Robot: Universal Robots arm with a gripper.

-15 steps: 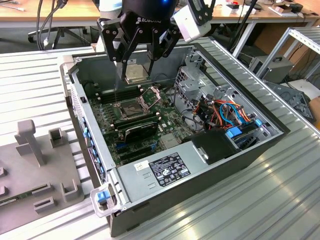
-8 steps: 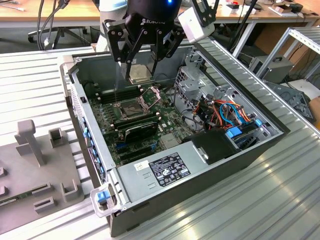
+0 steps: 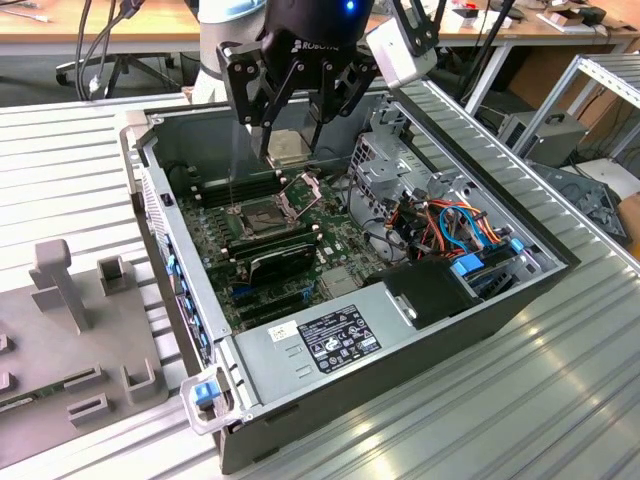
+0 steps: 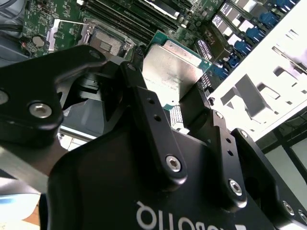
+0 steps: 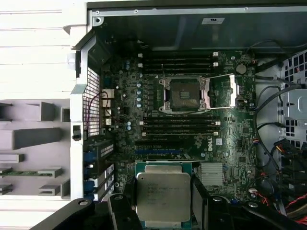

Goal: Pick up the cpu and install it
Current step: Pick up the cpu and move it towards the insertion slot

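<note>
Bright, even overhead light fills the exterior view, laying a pale sheen on the ribbed bench (image 3: 560,390) while the inside of the case (image 3: 400,380) sits in softer shade, and a small blue lamp (image 3: 348,8) glows on the arm. In both wrist views the cpu (image 5: 163,195) gives a dull gleam. The bench looks washed out in the first wrist view, and the black pincer (image 4: 167,85) looms dark in the second wrist view.

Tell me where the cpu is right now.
In the exterior view, the cpu is clamped in the gripper, raised over the motherboard, apart from the open socket.
</note>
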